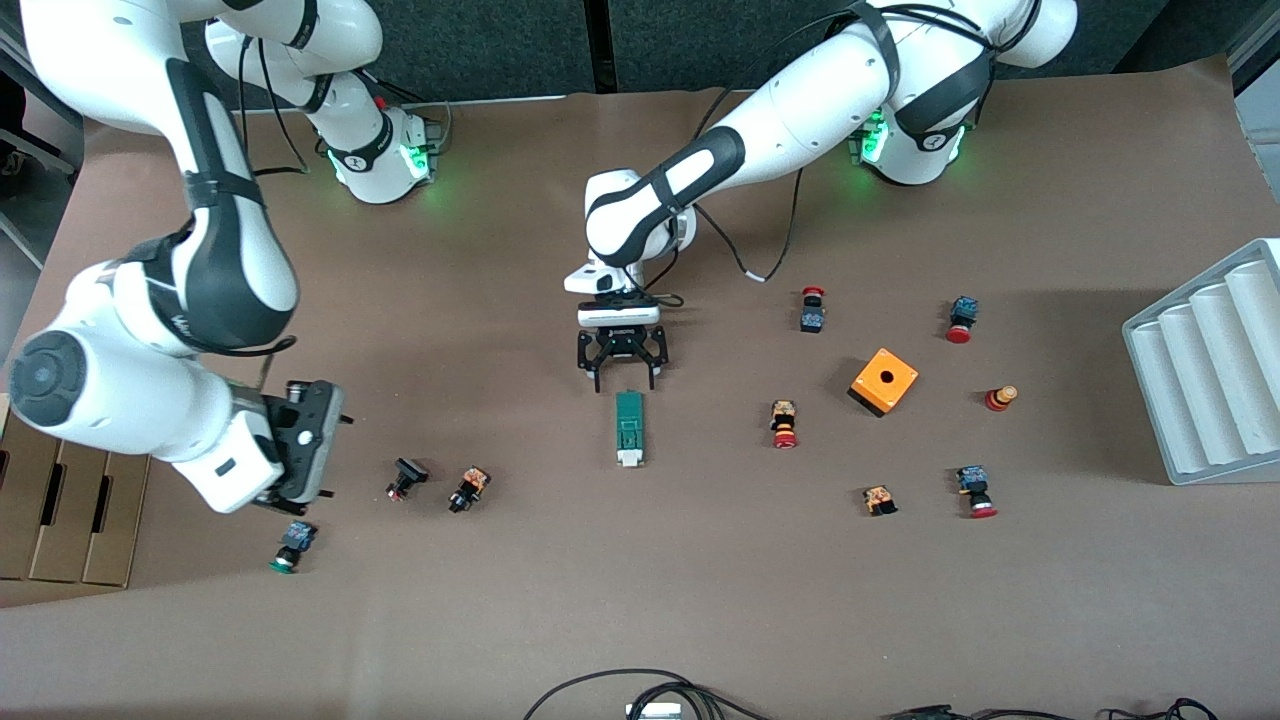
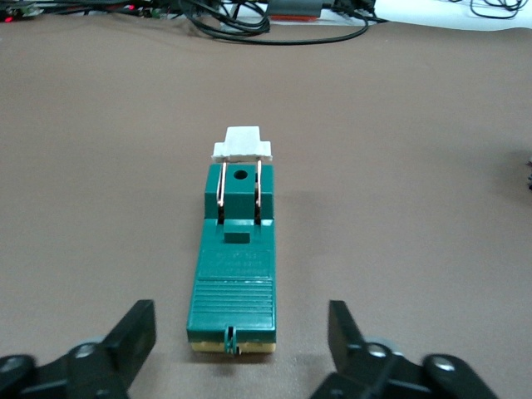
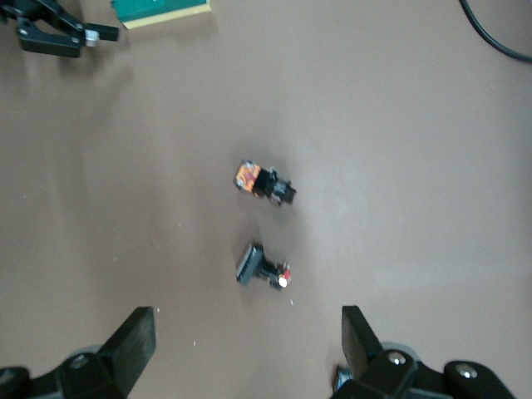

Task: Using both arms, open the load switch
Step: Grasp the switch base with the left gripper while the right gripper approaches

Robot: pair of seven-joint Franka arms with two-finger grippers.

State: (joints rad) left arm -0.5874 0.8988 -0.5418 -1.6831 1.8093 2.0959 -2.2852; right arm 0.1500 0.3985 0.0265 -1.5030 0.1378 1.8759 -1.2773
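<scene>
The load switch (image 1: 628,428) is a narrow dark-green block with a white end piece, lying flat mid-table. The left gripper (image 1: 622,378), fingers spread, hovers at its green end. The right gripper (image 1: 305,440), fingers spread, moves near the right arm's end.

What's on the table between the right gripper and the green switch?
Two small push buttons lie between the right gripper and the switch. The front view shows it; the right wrist view shows both buttons too.

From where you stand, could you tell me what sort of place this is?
Probably a robotics lab bench: two white robot arms at a brown paper-covered table strewn with push buttons and a green load switch.
</scene>
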